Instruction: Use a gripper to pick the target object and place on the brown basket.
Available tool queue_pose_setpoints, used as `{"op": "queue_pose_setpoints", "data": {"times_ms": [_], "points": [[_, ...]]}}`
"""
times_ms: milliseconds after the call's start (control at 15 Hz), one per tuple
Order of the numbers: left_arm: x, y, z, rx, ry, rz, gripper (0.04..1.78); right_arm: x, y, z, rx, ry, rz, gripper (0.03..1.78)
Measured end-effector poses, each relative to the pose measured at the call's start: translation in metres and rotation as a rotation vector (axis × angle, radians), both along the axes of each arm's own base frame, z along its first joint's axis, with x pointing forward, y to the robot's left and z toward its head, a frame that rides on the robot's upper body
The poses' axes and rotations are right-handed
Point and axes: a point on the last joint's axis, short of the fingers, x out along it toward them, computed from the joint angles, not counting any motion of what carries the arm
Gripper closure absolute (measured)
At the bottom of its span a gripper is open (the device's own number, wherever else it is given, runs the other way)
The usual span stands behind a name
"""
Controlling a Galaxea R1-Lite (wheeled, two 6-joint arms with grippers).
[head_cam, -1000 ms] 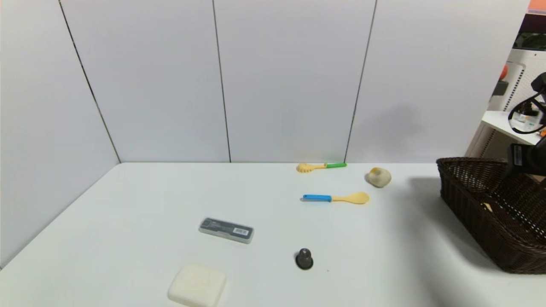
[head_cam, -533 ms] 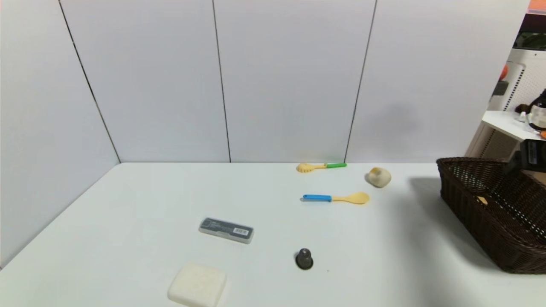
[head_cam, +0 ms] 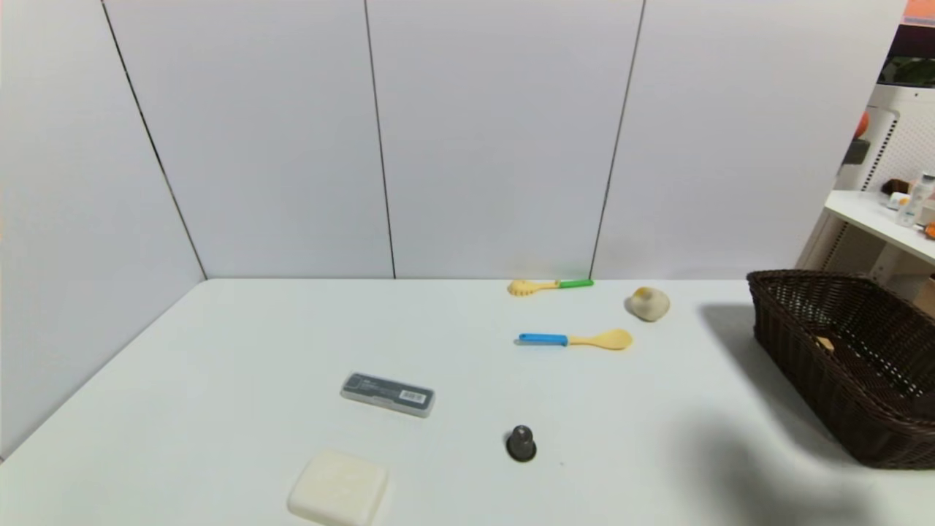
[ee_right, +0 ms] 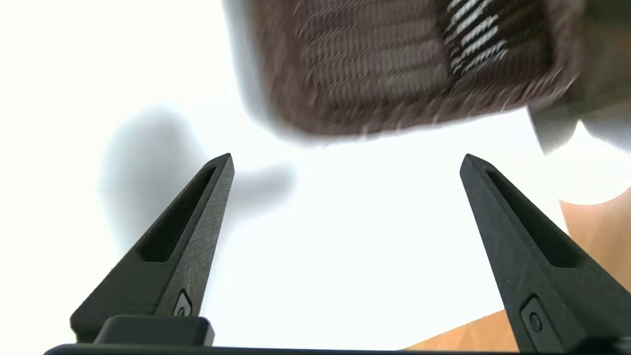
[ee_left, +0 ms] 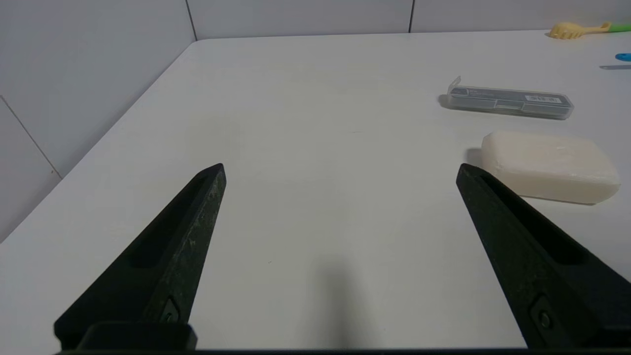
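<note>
White table (head_cam: 292,343) is carrying clutter mid-frame; cube (head_cam: 825,342) is lying inside the basket (head_cam: 785,343) at right edge. Right gripper (ee_right: 345,162) is hanging spread and empty near the basket; back it off without clipping the rim. Left gripper (ee_left: 340,170) is idling spread by the soap (ee_left: 549,165).

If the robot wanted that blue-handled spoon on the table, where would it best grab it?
Probably by the blue handle of the spoon, coming straight down from above with the jaws set across the handle. The spoon lies flat on the white table, handle pointing to the robot's left, and the handle looks narrower and straighter than the rounded yellow bowl, with free table either side.
</note>
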Motion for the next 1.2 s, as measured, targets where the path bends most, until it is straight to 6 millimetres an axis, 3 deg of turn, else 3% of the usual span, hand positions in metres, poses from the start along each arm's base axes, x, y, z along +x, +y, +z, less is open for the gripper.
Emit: {"op": "queue_pose_setpoints", "data": {"times_ms": [267, 400, 600, 867, 1200], "points": [[0.0, 0.0, 0.0, 0.0, 0.0, 0.0, 0.13, -0.076, 0.011, -0.049, -0.033, -0.266, 0.198, 0.17], [0.0, 0.0, 0.0, 0.0, 0.0, 0.0, 0.13, -0.098, 0.012, -0.081, -0.035, -0.371, 0.286, 0.15], [0.0, 0.0, 0.0, 0.0, 0.0, 0.001, 0.13, -0.102, 0.013, -0.123, -0.063, -0.497, 0.395, 0.13], [0.0, 0.0, 0.0, 0.0, 0.0, 0.0, 0.13, -0.102, 0.015, -0.117, -0.111, -0.688, 0.468, 0.12], [0.0, 0.0, 0.0, 0.0, 0.0, 0.0, 0.13, -0.114, 0.015, -0.136, -0.082, -0.594, 0.463, 0.12]]}}
